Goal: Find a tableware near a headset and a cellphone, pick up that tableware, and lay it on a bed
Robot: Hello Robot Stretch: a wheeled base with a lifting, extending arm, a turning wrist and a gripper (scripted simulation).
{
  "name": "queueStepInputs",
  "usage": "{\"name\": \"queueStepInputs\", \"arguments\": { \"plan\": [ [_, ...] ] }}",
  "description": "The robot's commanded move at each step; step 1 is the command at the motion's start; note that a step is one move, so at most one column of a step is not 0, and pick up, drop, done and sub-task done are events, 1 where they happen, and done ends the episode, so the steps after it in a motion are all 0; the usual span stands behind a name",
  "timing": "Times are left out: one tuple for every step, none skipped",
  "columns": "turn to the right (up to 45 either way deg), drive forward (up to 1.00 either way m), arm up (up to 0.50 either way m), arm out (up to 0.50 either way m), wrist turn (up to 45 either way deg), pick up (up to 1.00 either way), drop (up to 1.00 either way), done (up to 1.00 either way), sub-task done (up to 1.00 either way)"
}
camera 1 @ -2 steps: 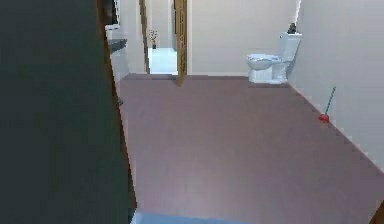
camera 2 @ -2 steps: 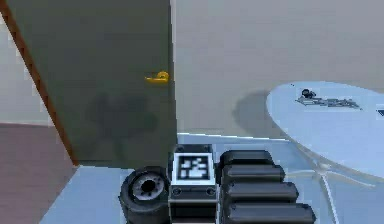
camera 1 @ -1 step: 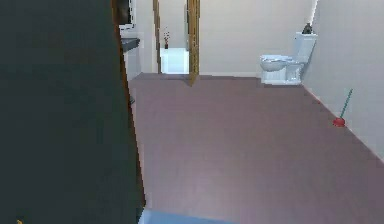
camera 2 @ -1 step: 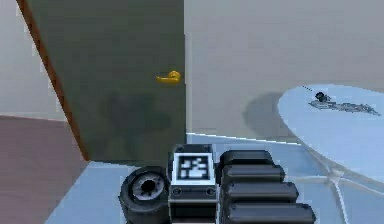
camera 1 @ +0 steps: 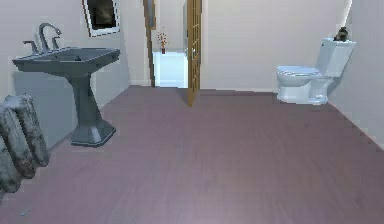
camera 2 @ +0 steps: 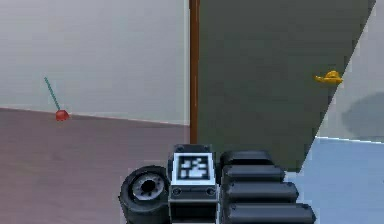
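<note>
You are at the search step, in a bathroom with sink (camera 1: 66, 58) and toilet (camera 1: 305, 82); the tableware is yet to be found, likely past the open doorway (camera 1: 170, 66), so drive there, and whether the gripper (camera 2: 145, 195) holds anything you cannot tell.

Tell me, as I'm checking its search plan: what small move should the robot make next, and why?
Probably drive forward toward the open doorway: the sink, toilet and plunger suggest a bathroom, an unlikely place for the tableware.
</note>
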Motion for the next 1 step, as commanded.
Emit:
{"name": "queueStepInputs", "arguments": {
  "plan": [
    [0.0, 0.25, 0.00, 0.00, 0.0, 0.00, 0.00, 0.00, 0.00]
  ]
}}
